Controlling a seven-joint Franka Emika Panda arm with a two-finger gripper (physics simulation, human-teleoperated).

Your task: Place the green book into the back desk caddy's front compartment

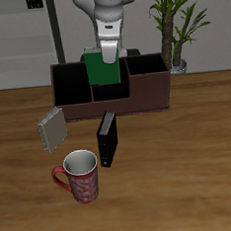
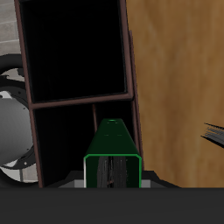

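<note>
The green book (image 1: 102,69) hangs upright in my gripper (image 1: 110,56), which is shut on its top edge. It sits over the middle cells of the back desk caddy (image 1: 145,93), a long low reddish-brown box with a black interior, and its lower end is at about rim height. In the wrist view the green book (image 2: 112,144) points down from the gripper (image 2: 112,171) over a partition between cells of the caddy (image 2: 131,87). I cannot tell whether the book touches the caddy.
A black book (image 1: 108,138) stands upright just in front of the caddy. A grey book (image 1: 51,128) stands beside it. A red patterned mug (image 1: 79,177) stands nearer the table's front edge. A potted plant (image 1: 174,23) stands behind the caddy's end.
</note>
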